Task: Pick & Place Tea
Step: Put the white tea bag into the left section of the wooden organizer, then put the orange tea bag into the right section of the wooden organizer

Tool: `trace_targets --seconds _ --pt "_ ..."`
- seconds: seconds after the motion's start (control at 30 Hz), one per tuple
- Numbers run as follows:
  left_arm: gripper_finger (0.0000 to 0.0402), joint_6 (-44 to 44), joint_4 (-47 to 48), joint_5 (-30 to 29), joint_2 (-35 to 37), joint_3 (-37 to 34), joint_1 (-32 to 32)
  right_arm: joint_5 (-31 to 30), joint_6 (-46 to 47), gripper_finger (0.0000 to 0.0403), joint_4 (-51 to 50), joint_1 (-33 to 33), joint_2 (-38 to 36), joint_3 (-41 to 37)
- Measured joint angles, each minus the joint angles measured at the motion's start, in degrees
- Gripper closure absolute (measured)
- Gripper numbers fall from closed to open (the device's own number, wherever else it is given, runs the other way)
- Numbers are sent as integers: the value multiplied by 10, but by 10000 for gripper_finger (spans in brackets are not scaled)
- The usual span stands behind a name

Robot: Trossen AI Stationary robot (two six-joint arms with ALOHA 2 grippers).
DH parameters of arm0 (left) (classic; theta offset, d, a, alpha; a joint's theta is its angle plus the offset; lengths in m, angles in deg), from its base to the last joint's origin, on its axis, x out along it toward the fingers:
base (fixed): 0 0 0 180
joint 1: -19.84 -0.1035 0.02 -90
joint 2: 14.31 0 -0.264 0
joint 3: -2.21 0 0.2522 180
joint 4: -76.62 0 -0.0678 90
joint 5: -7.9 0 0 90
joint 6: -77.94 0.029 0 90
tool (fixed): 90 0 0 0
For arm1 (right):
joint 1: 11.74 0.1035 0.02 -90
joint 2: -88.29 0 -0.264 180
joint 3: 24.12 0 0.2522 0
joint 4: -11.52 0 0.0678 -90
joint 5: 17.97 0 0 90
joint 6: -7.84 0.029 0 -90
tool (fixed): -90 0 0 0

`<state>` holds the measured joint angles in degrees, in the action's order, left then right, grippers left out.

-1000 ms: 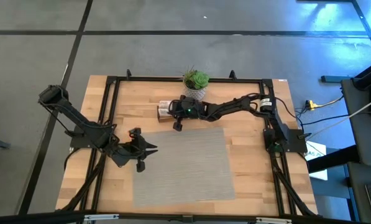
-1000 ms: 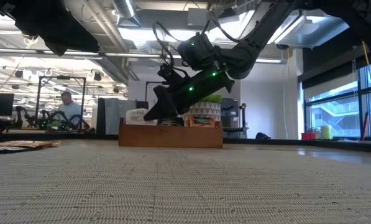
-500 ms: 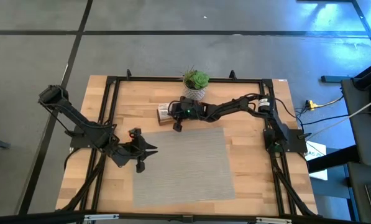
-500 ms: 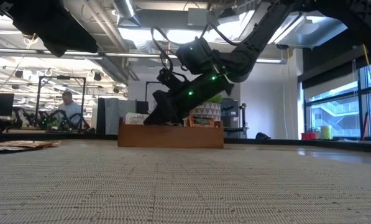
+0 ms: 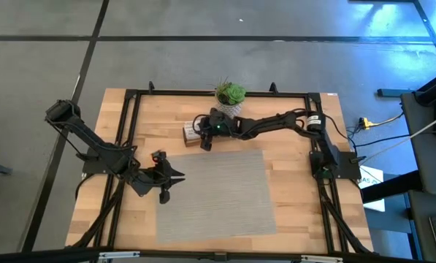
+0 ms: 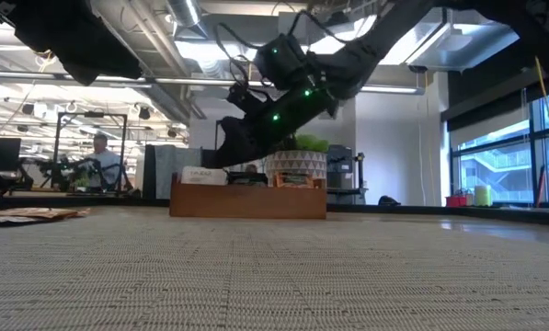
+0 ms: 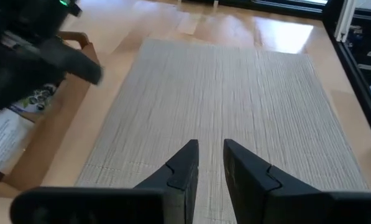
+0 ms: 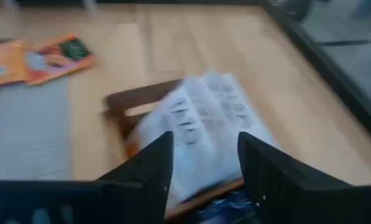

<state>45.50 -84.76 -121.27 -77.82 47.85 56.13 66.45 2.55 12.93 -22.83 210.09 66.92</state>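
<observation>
A grey ribbed mat (image 5: 214, 191) covers the wooden worktop (image 5: 291, 124); behind it, an open office. The right gripper (image 8: 201, 163), fingers spread and empty, hovers over white tea packets (image 8: 201, 127) in the tray (image 6: 247, 199). The left gripper (image 7: 210, 167), fingers narrowly parted and empty, waits at the mat's edge.

Even overhead light falls flat across the wooden table (image 5: 291, 197) in the high view, with faint, soft shadows under both arms. In the low view, ceiling strip lights (image 6: 210, 48) and windows (image 6: 495, 156) glare behind the silhouetted arms, while the near grey mat (image 6: 274, 276) shows its weave clearly. The right wrist view is heavily motion-blurred, smearing the white packets (image 8: 204, 124). In the left wrist view, glare bleaches the far tabletop (image 7: 284, 34).
</observation>
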Motion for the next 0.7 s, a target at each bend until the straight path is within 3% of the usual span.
trace_targets --seconds 0.17,0.37,0.53,0.7 --pt "329 -10 7 3 0 0 0 -94 -5 210 -86 0 -25 14" --pt "329 -42 42 67 0 0 0 -98 5 209 -209 17 -51 14" --pt "329 -161 128 117 0 0 -1 -30 35 209 -244 51 -54 13" --pt "329 -274 247 158 0 0 1 41 36 209 -210 87 -54 13"
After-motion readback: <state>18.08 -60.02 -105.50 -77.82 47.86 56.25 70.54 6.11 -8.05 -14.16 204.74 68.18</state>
